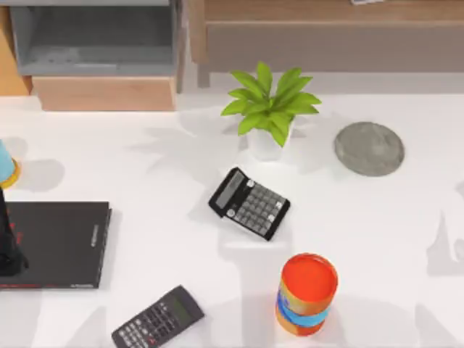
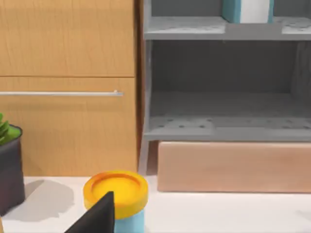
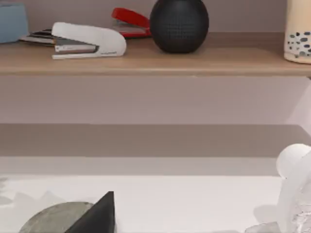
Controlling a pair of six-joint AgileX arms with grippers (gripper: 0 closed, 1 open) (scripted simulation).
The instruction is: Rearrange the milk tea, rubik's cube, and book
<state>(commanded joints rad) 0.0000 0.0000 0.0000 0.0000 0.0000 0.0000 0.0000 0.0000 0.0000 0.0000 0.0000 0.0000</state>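
The milk tea (image 3: 298, 30), a beige cup with dark pearls at its bottom, stands on a wooden shelf at the edge of the right wrist view. A light-blue book (image 2: 245, 9) with white page edges stands upright on the upper level of the grey shelf unit (image 2: 223, 126). The rubik's cube is out of view. My left arm (image 1: 7, 243) is at the table's far left edge, over a black book (image 1: 61, 243). A dark part of my left gripper (image 2: 97, 218) is in front of a yellow-lidded blue can (image 2: 115, 193). My right gripper (image 3: 99, 216) hangs low near a grey round coaster (image 3: 51, 219).
On the table are a potted plant (image 1: 268, 109), the grey coaster (image 1: 368, 148), two calculators (image 1: 249, 203) (image 1: 158, 319) and an orange-lidded, blue-banded can (image 1: 308, 293). The wooden shelf holds a white stapler (image 3: 87, 41), a red stapler (image 3: 130, 20) and a black sphere (image 3: 179, 24).
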